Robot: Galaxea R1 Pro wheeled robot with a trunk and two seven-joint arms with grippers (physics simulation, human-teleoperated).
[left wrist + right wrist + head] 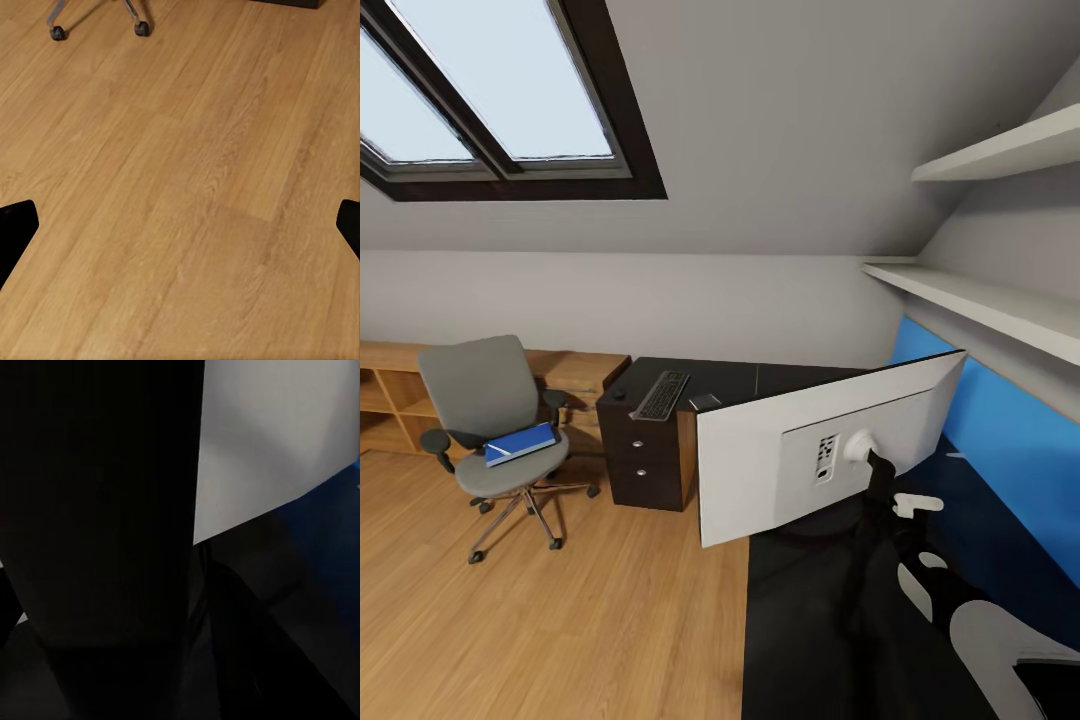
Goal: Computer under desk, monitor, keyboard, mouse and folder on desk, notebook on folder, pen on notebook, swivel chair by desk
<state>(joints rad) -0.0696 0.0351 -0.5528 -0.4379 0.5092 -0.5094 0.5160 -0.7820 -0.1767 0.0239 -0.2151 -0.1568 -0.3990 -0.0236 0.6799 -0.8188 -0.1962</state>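
A white monitor [830, 455], seen from behind, is carried tilted by its dark stand [880, 475] above a black surface. The keyboard [662, 394] lies on the dark desk [760, 378]. The blue folder [520, 443] waits on the swivel chair [490, 420]. Left hand [180, 225] spread wide over the wooden floor [187, 187]; right hand's grip cannot be told.

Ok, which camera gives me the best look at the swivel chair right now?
The head view: the whole swivel chair shows there, standing on the wood floor left of the desk, with the blue folder on its seat. The left wrist view catches just two of its casters. The right wrist view is dark and close against the monitor.
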